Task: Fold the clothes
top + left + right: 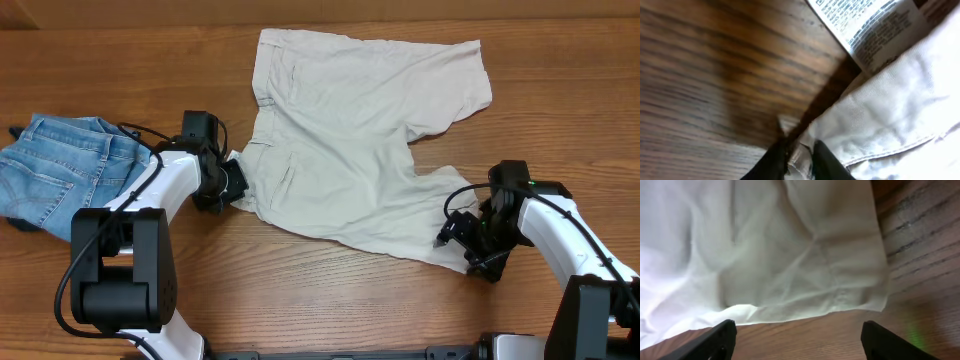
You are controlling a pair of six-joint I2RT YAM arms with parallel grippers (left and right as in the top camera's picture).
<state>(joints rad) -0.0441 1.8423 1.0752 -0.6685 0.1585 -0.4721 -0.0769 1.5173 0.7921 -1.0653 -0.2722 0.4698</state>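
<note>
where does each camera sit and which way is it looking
Overhead: above the table, looking straight down on shorts, jeans, left arm and right arm.
Left wrist: low over the waistband, left gripper pinching the shorts' edge beside a label.
Right wrist: low over a leg hem, right gripper open, fingers at the bottom corners.
Shared: all three show the shorts on the table.

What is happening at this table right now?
A pale beige cotton pair of shorts lies spread on the wooden table. The left pincer pinches its waistband edge; the right pincer is open beside a leg hem. Light-blue denim jeans lie crumpled apart, on the robot's left.
</note>
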